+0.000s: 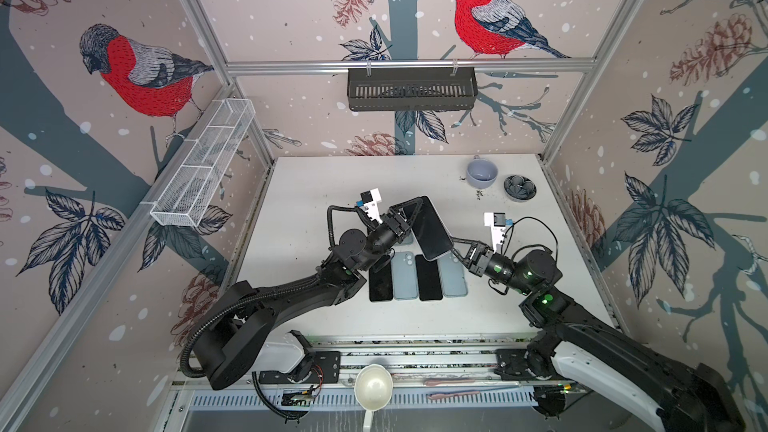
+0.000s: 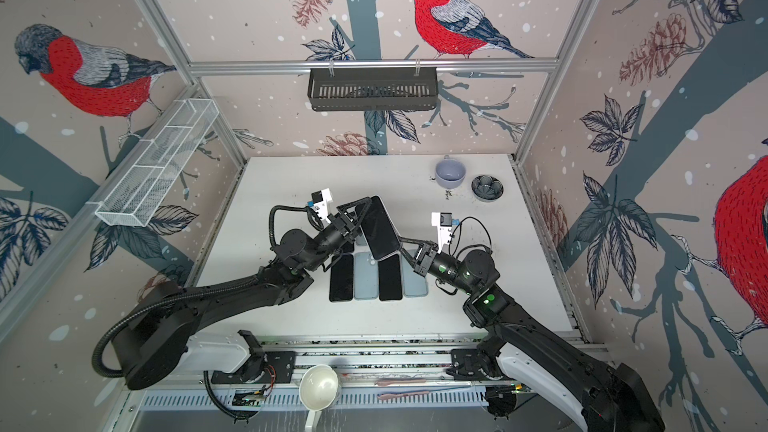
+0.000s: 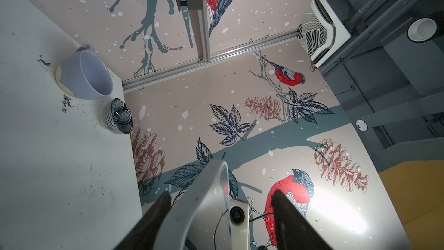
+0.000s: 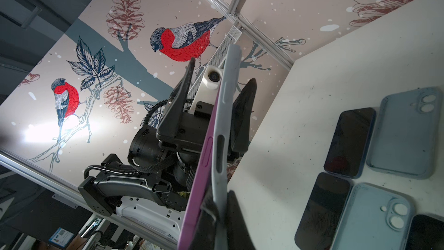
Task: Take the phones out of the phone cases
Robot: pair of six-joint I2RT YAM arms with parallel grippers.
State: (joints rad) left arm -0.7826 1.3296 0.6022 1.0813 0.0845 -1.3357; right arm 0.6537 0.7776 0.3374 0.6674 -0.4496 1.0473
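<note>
A phone with a dark screen and purple sides is held tilted above the table in both top views. It sits in a pale grey phone case. My right gripper is shut on the case's rim at the near end. One of its fingers lies between the rim and the phone's purple side, which stands apart from the case there. My left gripper is open around the far end. Its fingers straddle the case without pressing on it.
Two dark phones and two light blue cases lie in a row under the held phone. A lilac cup and a small dark bowl stand at the back right. A white ladle rests on the front rail.
</note>
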